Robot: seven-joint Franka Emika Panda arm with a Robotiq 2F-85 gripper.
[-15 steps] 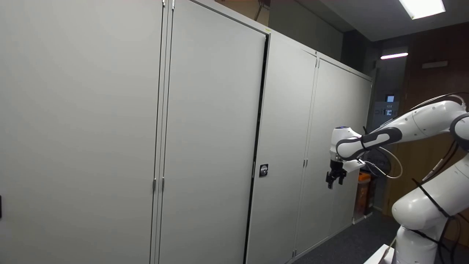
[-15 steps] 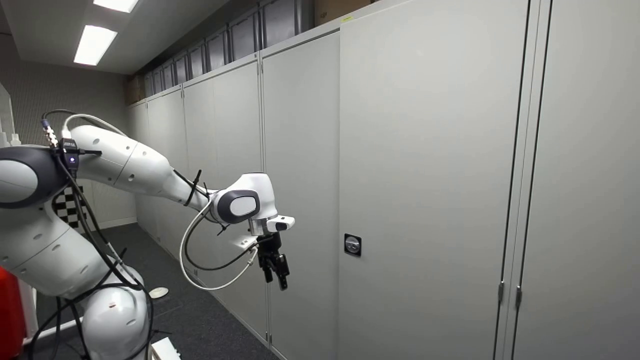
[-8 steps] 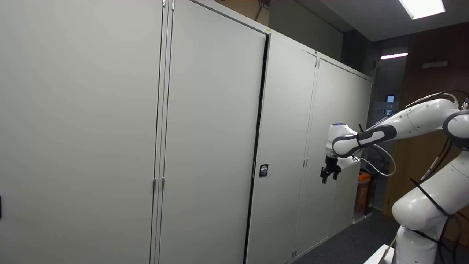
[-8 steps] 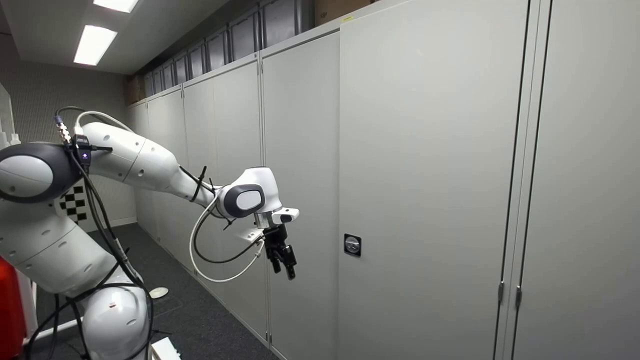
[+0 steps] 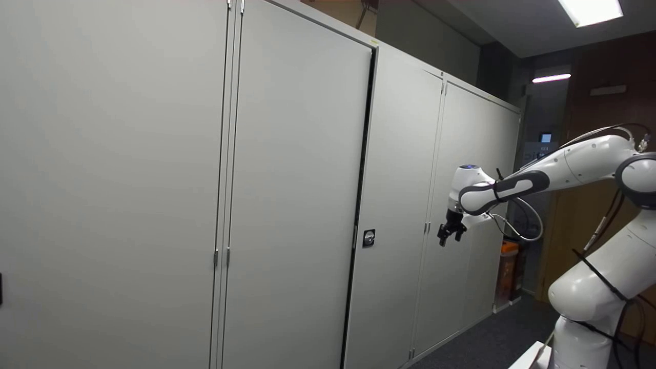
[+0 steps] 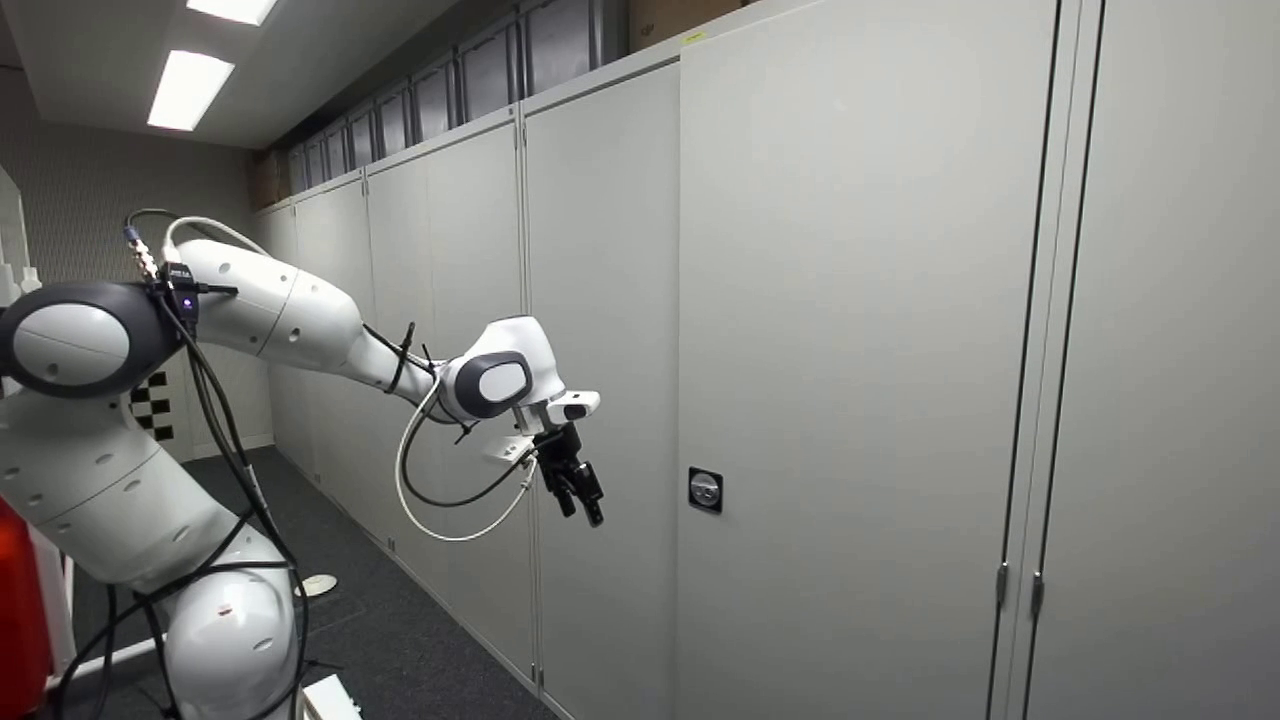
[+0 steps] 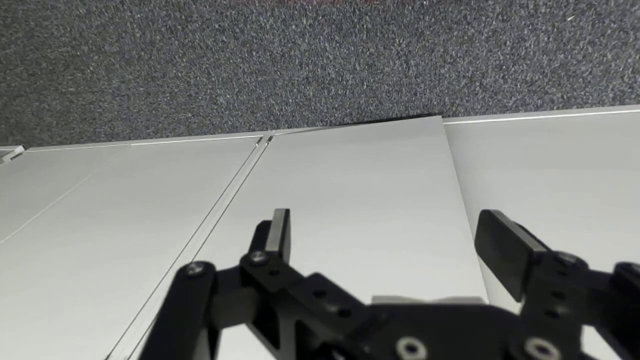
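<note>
My gripper point(image 5: 450, 240) point(image 6: 582, 515) point(image 7: 386, 234) hangs downward, tilted a little, with its black fingers spread wide and nothing between them. It is near a row of tall grey cabinets, apart from them as far as I can tell. Closest about it is a cabinet door point(image 5: 394, 205) point(image 6: 850, 300) that stands slightly ajar, with a dark gap along one edge in an exterior view. A small black and silver lock handle point(image 5: 369, 238) point(image 6: 705, 490) sits by that edge. In the wrist view the door's free edge point(image 7: 452, 160) runs down behind the fingers; the handle is not visible there.
A closed leaf point(image 5: 302, 195) adjoins the ajar door. Grey crates point(image 6: 490, 72) line the cabinet tops. An orange bin point(image 5: 507, 264) stands at the row's end. White cables loop from the wrist. A white object point(image 6: 332, 697) lies by the arm's base, on dark carpet point(image 7: 300, 65).
My gripper has risen and moved toward the lock handle, leftward in an exterior view and rightward in the opposite one. Its tilt has grown slightly. Fingers stay apart and the door has not moved.
</note>
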